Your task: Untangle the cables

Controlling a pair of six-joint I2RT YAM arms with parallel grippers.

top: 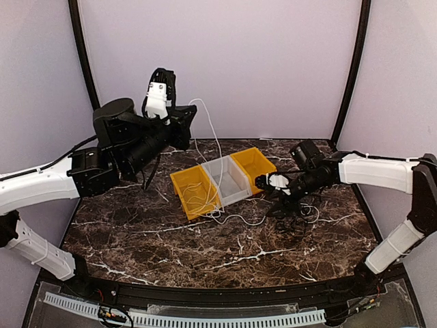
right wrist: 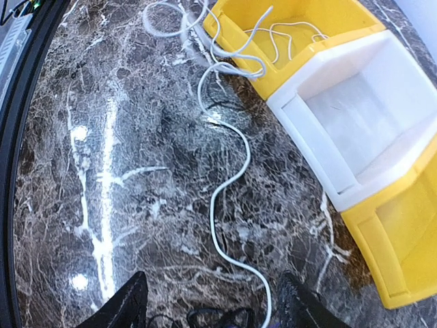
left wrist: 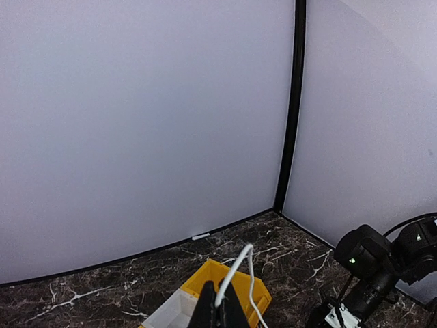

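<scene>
Dark fingertips [right wrist: 130,304] of the right gripper [right wrist: 213,309] were seen at the bottom edge of the right wrist view. They were set well apart, with nothing clamped between them. Loops of the black cables [right wrist: 217,316] were visible low between them; whether they were touched could not be told.

The white cable [right wrist: 231,171] was laid in curves across the marble table [right wrist: 102,137], from beside that gripper up to the rim of a yellow bin [right wrist: 293,27]. It was draped over the rim, with loops lying inside. A white bin [right wrist: 369,116] was set against the yellow one and a second yellow bin [right wrist: 403,253] against that, the three in a row.

From above, the left gripper [top: 186,124] was held high over the far left of the table, its jaws pressed together on the white cable. The cable was carried in an arc from the grip down into the row of bins. The black cables were bunched on the table under and just beside the right gripper, to the right of the bins. Whether the white cable was caught up with them could not be made out.
</scene>
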